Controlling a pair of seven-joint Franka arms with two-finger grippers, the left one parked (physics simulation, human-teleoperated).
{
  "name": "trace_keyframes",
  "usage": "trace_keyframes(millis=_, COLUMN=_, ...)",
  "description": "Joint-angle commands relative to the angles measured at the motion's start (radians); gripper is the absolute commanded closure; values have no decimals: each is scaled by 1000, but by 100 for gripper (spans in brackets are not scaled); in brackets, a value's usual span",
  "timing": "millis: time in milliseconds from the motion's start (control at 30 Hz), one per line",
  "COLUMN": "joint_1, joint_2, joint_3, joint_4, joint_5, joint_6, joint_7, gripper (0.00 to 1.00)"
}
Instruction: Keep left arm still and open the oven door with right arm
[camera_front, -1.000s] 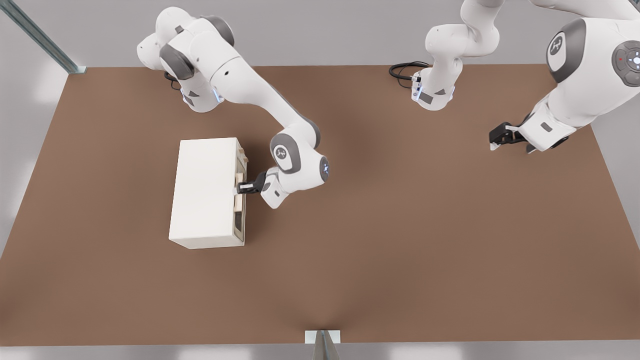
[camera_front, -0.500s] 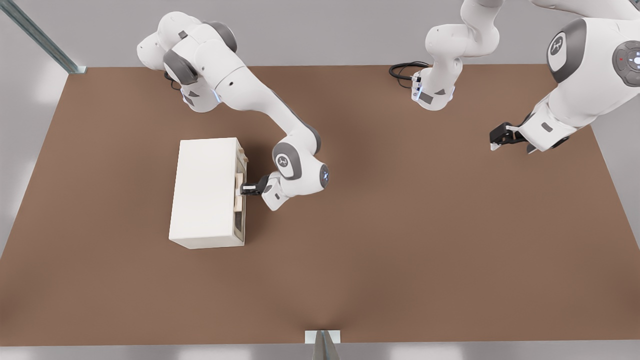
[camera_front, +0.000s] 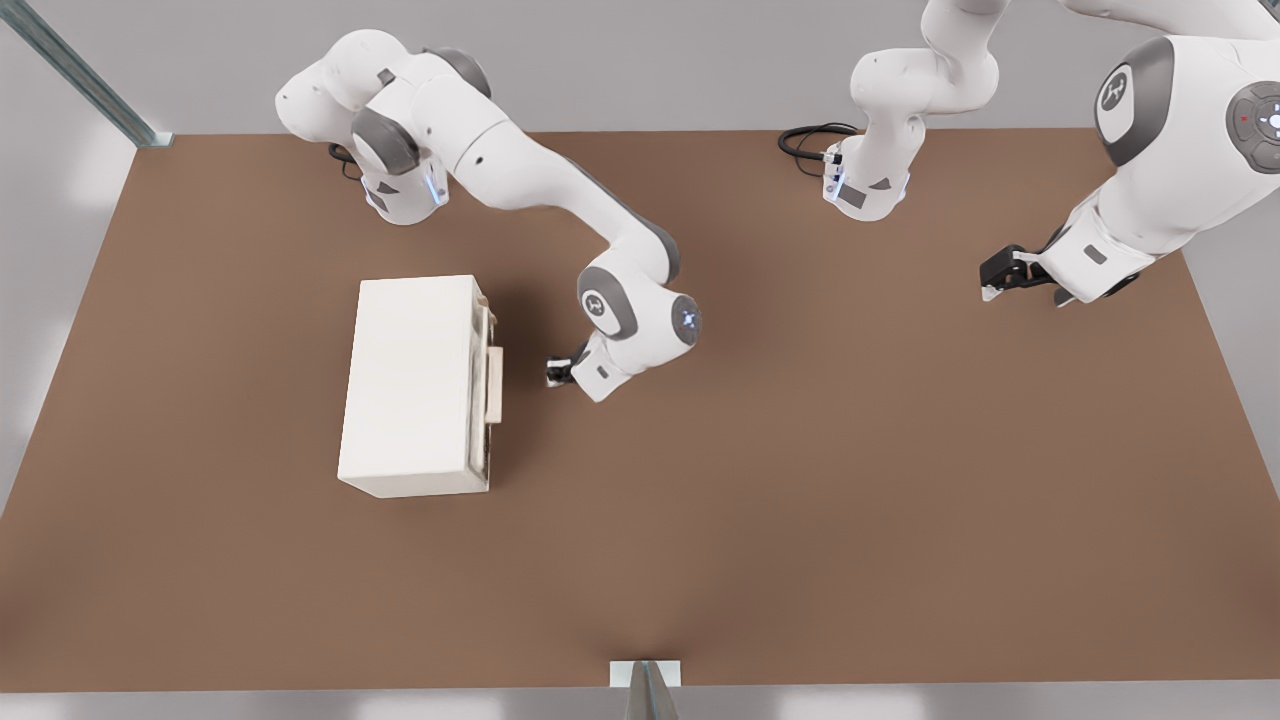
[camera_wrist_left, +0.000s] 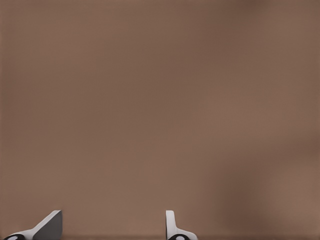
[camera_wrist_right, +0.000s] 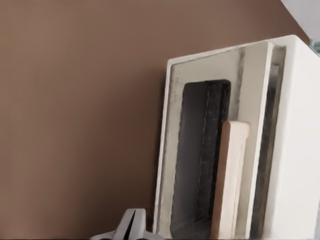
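The cream-white oven (camera_front: 410, 385) stands on the brown table at the front view's left. Its oven door (camera_front: 481, 400) faces the front view's right and stands slightly ajar at its top edge. In the right wrist view the oven door (camera_wrist_right: 200, 165) shows its dark window (camera_wrist_right: 200, 150) and tan bar handle (camera_wrist_right: 231, 175), with a dark gap along the box body. My gripper (camera_front: 553, 377) hovers off the door toward the front view's right, a short gap away from the handle (camera_front: 494, 385). The gripper (camera_wrist_right: 131, 227) is shut with nothing in it.
The brown table (camera_front: 800, 480) stretches wide toward the front view's right. A black cable (camera_front: 805, 140) lies by the other arm's base at the back. Metal posts stand at the back left corner (camera_front: 80, 75) and at the near edge (camera_front: 645, 690).
My gripper, which was at the tan handle, has come off it and drawn away to the front view's right. The handle and the door's top edge now sit slightly farther out from the box.
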Motion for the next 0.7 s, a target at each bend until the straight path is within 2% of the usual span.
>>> trace_keyframes(millis=0, joint_1=-64, joint_2=-68, joint_3=-48, joint_4=11, joint_5=302, joint_6=214, joint_7=291, gripper=0)
trace_keyframes(millis=33, joint_1=-142, joint_2=-144, joint_3=-48, joint_4=-35, joint_5=299, joint_6=219, joint_7=-15, gripper=0)
trace_keyframes(millis=100, joint_1=-340, joint_2=-331, joint_3=-27, joint_4=-202, joint_5=299, joint_6=352, joint_7=-420, gripper=0)
trace_keyframes(millis=133, joint_1=-444, joint_2=-397, joint_3=34, joint_4=-256, joint_5=299, joint_6=364, joint_7=-518, gripper=0)
trace_keyframes(millis=167, joint_1=-542, joint_2=-456, joint_3=64, joint_4=-287, joint_5=299, joint_6=364, joint_7=-673, gripper=0)
trace_keyframes(millis=233, joint_1=-635, joint_2=-509, joint_3=53, joint_4=-282, joint_5=305, joint_6=343, joint_7=-903, gripper=0)
trace_keyframes(millis=300, joint_1=-659, joint_2=-549, joint_3=-51, joint_4=-235, joint_5=299, joint_6=219, joint_7=-955, gripper=0)
trace_keyframes(millis=433, joint_1=-702, joint_2=-585, joint_3=-44, joint_4=-247, joint_5=297, joint_6=140, joint_7=-949, gripper=0)
trace_keyframes(millis=667, joint_1=-702, joint_2=-568, joint_3=-41, joint_4=-234, joint_5=305, joint_6=212, joint_7=-891, gripper=0)
